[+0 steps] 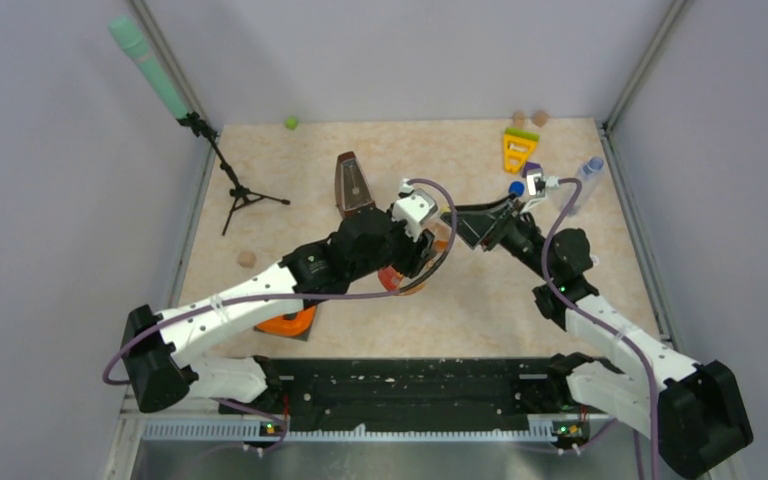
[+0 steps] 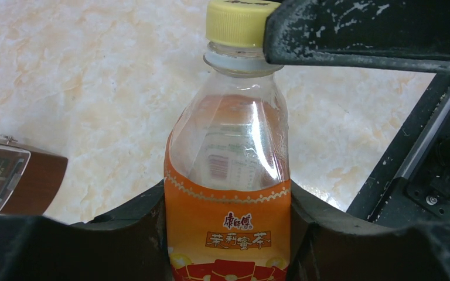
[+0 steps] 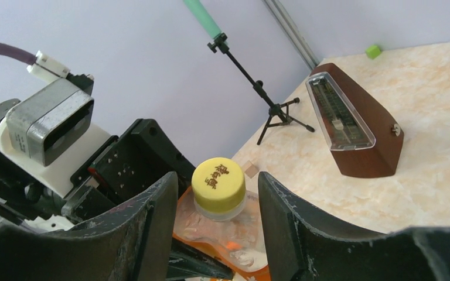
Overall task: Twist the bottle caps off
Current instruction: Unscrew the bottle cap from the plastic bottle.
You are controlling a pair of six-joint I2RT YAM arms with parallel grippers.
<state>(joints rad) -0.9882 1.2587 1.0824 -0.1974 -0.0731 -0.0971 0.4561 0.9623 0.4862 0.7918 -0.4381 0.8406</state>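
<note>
1. While I scan in from the left edge, I see a green-headed microphone stand [image 1: 230, 180] on the marble table [image 1: 480, 320]. The brown metronome [image 1: 352, 185] stands upright to its right.
2. Left gripper [image 2: 227, 231] is clamped on the squat orange-labelled bottle [image 2: 228, 146], with one finger pressed to each side of the label. The bottle is tilted well over in the air, above mid-table, just in front of the metronome.
3. The yellow cap [image 2: 234, 22] is seated on that bottle's neck.
4. Right gripper [image 3: 217, 186] is over the bottle from the right, its fingers apart and straddling the yellow cap. My right wrist view shows a sliver of gap on both sides, so no pinch. From the left wrist view one finger overlaps the cap's right edge, and I cannot tell whether it touches.
5. A blue cap [image 1: 516, 188] shows just beside the right wrist. I can't make out what it sits on.
6. A slim clear bottle [image 1: 582, 185] is near the table's right edge, well apart from both claws.
</note>
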